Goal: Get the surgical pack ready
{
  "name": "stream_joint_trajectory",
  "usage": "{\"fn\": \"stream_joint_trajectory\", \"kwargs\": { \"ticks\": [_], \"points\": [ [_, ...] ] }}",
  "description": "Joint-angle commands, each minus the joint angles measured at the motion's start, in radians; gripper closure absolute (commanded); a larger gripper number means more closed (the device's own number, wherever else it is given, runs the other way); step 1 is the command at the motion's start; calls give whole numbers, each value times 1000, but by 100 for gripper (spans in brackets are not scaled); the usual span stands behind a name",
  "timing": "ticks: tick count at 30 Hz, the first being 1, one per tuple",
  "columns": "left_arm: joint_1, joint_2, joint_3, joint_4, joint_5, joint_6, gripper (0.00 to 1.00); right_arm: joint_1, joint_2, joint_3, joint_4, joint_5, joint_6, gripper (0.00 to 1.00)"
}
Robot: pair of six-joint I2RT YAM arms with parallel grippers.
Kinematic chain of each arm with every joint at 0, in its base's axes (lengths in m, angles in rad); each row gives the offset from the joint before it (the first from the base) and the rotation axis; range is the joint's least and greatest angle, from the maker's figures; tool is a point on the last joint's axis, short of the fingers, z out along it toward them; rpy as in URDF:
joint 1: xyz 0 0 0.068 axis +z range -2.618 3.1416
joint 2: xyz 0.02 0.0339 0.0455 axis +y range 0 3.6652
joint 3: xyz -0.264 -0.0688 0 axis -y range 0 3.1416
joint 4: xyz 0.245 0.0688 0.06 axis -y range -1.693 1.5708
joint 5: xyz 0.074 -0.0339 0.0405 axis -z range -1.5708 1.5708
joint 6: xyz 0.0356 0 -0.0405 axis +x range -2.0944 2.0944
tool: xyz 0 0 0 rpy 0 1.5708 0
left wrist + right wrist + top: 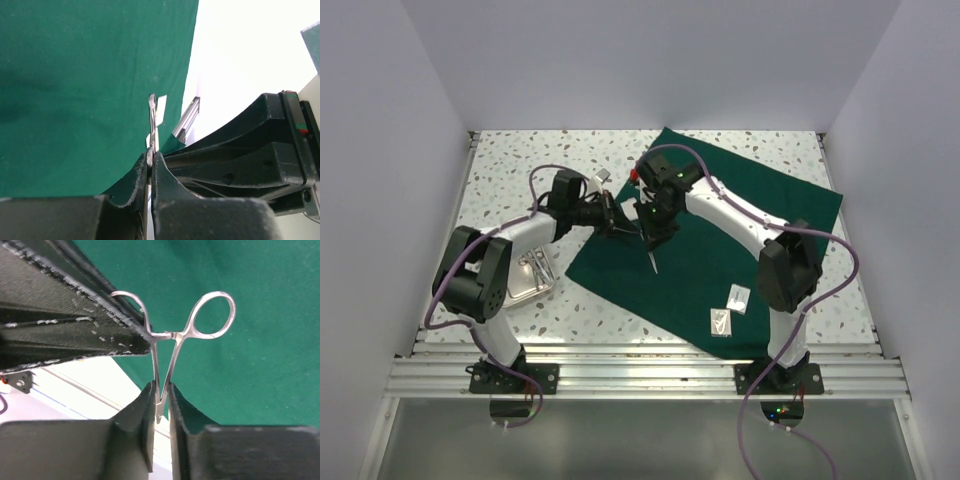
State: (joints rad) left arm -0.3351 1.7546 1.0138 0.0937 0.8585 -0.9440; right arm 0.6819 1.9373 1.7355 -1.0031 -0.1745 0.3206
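The dark green cloth point(720, 250) lies spread flat on the table. Silver forceps point(651, 260) hang over its left part, held by both grippers. My left gripper point(620, 228) is shut on the ring-handle end; in the left wrist view its jaws point(151, 160) pinch the forceps point(152, 112) edge-on. My right gripper point(655, 238) is shut on the shanks; in the right wrist view point(160, 390) one ring point(212, 315) is free and the other is under the left finger point(90, 305). The steel tray point(548, 290) sits to the left. Two small sealed packets point(738, 297) lie on the cloth's near corner.
The tray holds more steel instruments point(533, 265). A small pale part of the arm shows behind the left gripper. White walls close in three sides. A metal rail point(640, 350) runs along the near edge.
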Motion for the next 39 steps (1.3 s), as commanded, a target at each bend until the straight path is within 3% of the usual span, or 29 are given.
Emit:
{"fn": "stream_joint_trajectory", "kwargs": {
  "ticks": [1,4,7,11,17,20,29,37,39],
  "points": [
    [21,-59,31,-142,-65,129,100,2,-5,81,-60,-10,-9,81],
    [85,-139,92,-397,-189,292,100,-1,-20,95,-89,58,-41,56],
    [204,-246,120,-580,-294,407,100,-21,-41,73,-88,95,-66,47],
    [373,-337,118,-751,-445,513,100,-61,-52,27,-71,69,-80,46],
    [439,-399,160,-903,-723,587,100,-94,-34,13,-63,23,-95,45],
    [453,-371,160,-920,-771,591,100,-113,-32,4,-83,27,-106,45],
    [576,-268,71,-855,-619,669,100,-176,-124,-140,-52,21,-107,44],
    [591,-195,54,-810,-581,679,100,-179,-138,-203,-80,72,-66,43],
    [593,-181,57,-819,-595,673,82,-180,-144,-220,-116,118,-49,43]
  ]
}}
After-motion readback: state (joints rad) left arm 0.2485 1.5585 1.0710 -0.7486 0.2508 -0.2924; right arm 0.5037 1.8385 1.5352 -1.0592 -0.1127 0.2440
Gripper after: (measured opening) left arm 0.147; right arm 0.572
